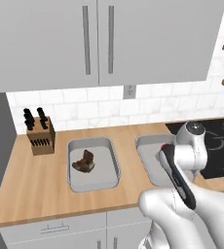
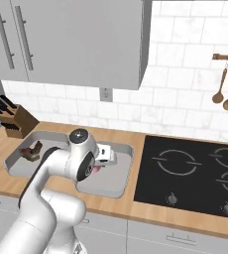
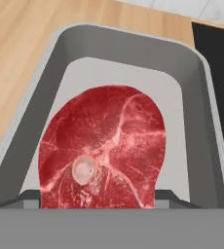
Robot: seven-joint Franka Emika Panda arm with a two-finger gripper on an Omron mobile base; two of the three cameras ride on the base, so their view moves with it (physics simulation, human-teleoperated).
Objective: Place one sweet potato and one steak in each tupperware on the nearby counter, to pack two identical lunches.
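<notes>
My gripper [image 3: 98,198] is shut on a raw red steak [image 3: 104,146] with white marbling and a round bone. The steak hangs from the fingertips [image 3: 168,195] over the floor of the right tupperware [image 3: 204,102], a shallow grey tray set on the wooden counter [image 1: 36,185]. In the right base view a pink bit of the steak [image 2: 94,170] shows under the hand, above that tupperware [image 2: 127,150]. The left tupperware [image 1: 92,141] holds a dark brown-red lump [image 1: 84,161]; I cannot tell what food it is. No sweet potato is plainly in view.
A black stovetop [image 2: 195,173] lies right of the right tray. A knife block [image 1: 40,137] stands at the counter's back left. Wooden spoons [image 2: 224,94] hang on the tiled wall. Grey cabinets [image 1: 99,39] hang overhead.
</notes>
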